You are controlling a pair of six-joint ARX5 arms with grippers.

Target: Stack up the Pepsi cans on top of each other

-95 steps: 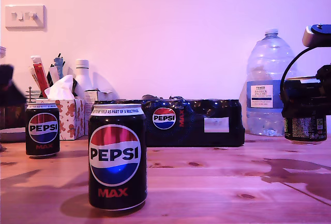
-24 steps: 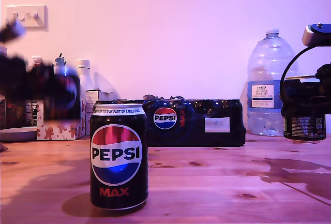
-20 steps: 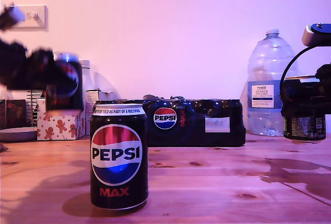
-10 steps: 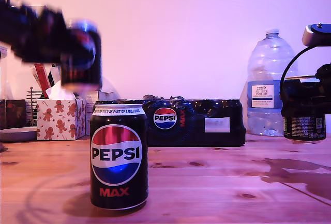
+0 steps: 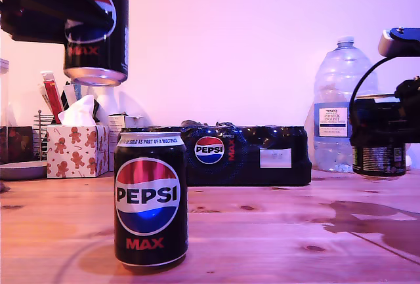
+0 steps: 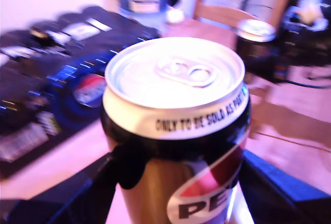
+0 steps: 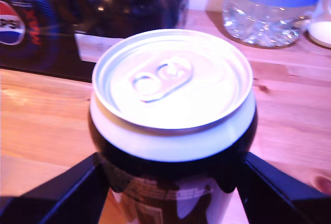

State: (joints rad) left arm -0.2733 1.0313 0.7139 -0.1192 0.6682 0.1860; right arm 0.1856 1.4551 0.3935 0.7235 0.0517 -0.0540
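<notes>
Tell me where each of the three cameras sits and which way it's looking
Exterior view: low at table height, facing the wall; near can, multipack, an arm at each side.
First wrist view: on my first gripper, looking down its jaws onto the raised can.
Second wrist view: on my second gripper, looking onto the third can.
Shared: the raised can in the exterior view's upper left; the third can at its right.
</notes>
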